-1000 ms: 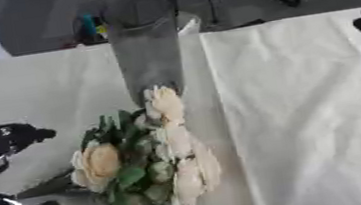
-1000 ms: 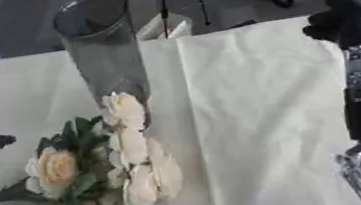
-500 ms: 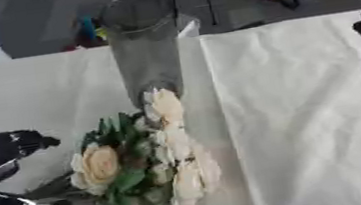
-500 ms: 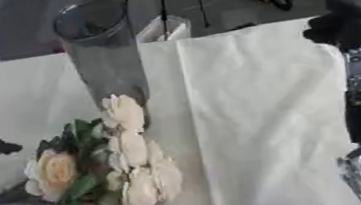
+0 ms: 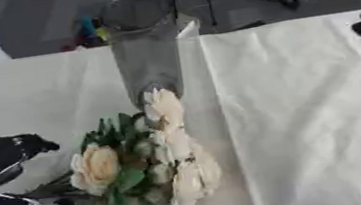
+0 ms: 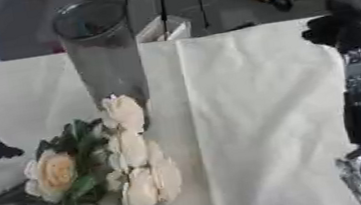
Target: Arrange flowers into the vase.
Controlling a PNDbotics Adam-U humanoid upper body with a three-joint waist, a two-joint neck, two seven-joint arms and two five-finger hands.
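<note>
We read no writing, flowers (image 5: 144, 162) lying against vase (image 5: 144, 49) foot on surface (image 5: 308, 106), left hand (image 5: 5, 182) open beside stems, right hand (image 6: 342, 29) state unclear.

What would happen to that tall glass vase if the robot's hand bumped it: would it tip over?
Probably easily. The vase is tall and narrow and stands upright on a soft cloth, so a knock near its rim would likely topple it. It looks like clear glass and appears to hold nothing, so it is probably light, slippery and breakable. The bouquet lying against its base would cushion little.
</note>
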